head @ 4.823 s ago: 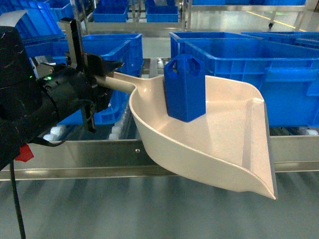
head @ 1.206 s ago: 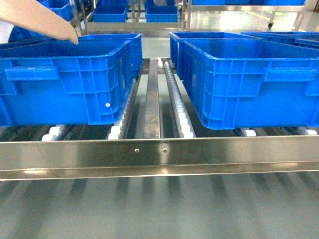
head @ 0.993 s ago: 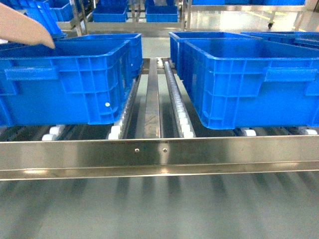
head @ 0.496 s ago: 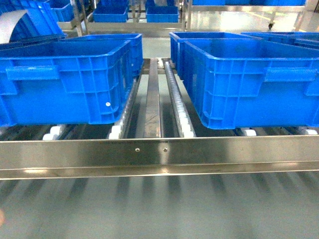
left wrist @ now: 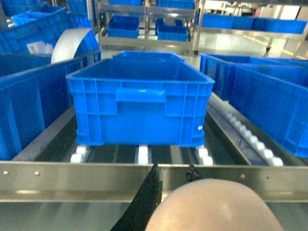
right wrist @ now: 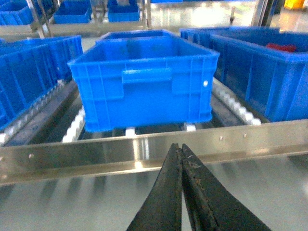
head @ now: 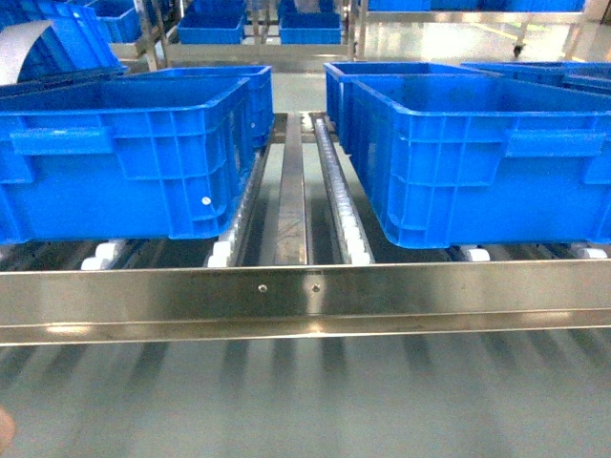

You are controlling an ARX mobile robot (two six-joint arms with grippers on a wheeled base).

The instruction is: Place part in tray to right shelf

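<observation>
The right shelf (head: 430,291) is a stainless rack with a brushed front rail and rows of white rollers (head: 334,196). The part is out of view in all three views. No arm shows in the head view. In the left wrist view my left gripper (left wrist: 173,172) has its two black fingertips apart, before the rail (left wrist: 72,180). A blurred beige rounded shape (left wrist: 214,207) covers most of the right finger. That shape is the tray, and it is gripped. My right gripper (right wrist: 182,147) is shut on nothing, short of the rail (right wrist: 96,156).
Large blue crates stand on the rollers, one at the left (head: 124,157) and one at the right (head: 477,153), with a roller lane between them. More crates (head: 243,24) sit on racks behind. A skin-coloured spot (head: 4,429) shows at the lower left edge.
The tray with the part, held before the shelf by my left gripper, has gone from the head view. The tray over the left crate has withdrawn.
</observation>
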